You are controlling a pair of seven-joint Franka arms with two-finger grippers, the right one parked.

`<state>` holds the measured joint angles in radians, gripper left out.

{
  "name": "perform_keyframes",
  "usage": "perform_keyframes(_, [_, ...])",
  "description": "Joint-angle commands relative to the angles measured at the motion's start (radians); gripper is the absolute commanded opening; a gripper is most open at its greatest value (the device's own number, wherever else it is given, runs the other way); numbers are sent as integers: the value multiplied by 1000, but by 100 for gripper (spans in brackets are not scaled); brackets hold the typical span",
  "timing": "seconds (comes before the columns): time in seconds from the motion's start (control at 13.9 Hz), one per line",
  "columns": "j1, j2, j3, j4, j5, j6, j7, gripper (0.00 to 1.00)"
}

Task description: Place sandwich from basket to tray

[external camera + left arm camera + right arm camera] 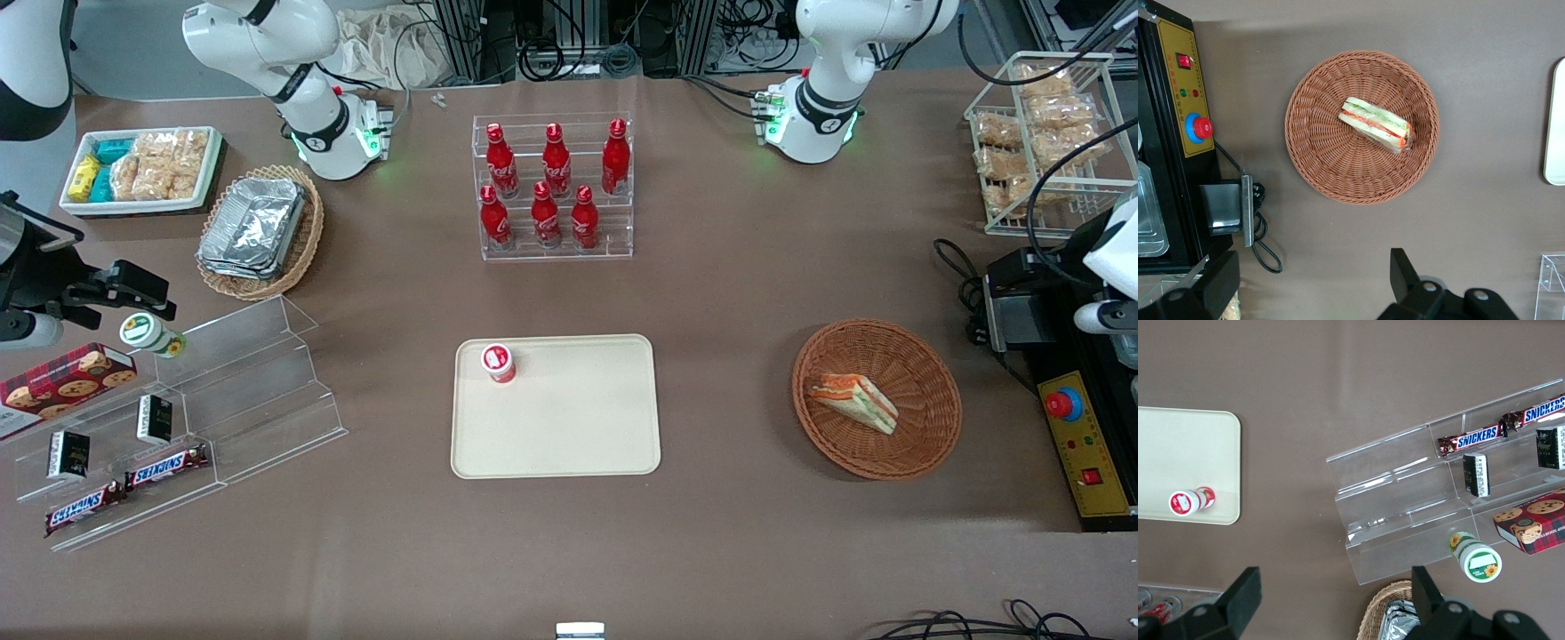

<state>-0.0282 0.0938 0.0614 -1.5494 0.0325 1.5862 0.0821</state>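
Clearly the left arm's hand (pixel 1315 283) is empty, its two fingers spread wide apart, and it hangs high above the desk (pixel 756 267) with nothing between them. Seen from its wrist camera, the basket (pixel 1318 160) lies directly below and slightly ahead of the fingers, with a black control box (pixel 1175 133) beside it at the working arm's end of the desk. The sandwich (pixel 1376 124) rests inside the basket, lying on its side on the weave, a little off centre and well clear of the rim, its filling layers showing along one long edge.

From the front, the sandwich (pixel 855 400) sits in the basket (pixel 925 444), and the tray (pixel 578 427) lies well apart from it toward the middle of the desk. A small red-and-white cup (pixel 499 362) stands in one corner of the tray; the remainder of the tray is bare.

Judging by this, the task is at its opening step: the approach, with no grasp made. The next move calls for a descent over the sandwich, fingers turned to straddle its narrow thickness, then a gentle closing on the soft wrap.
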Motion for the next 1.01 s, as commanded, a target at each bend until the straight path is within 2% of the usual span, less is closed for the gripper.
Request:
perform_keyframes(0.0, [-18, 11, 15, 29, -5, -26, 8, 100])
perform_keyframes(0.5, [-27, 52, 9, -7, -6, 4, -5, 100])
perform_keyframes(0.79, [-35, 63, -9, -170, -6, 185, -94, 100])
perform_keyframes(0.94, [-33, 102, -9, -195, -8, 221, -160, 100])
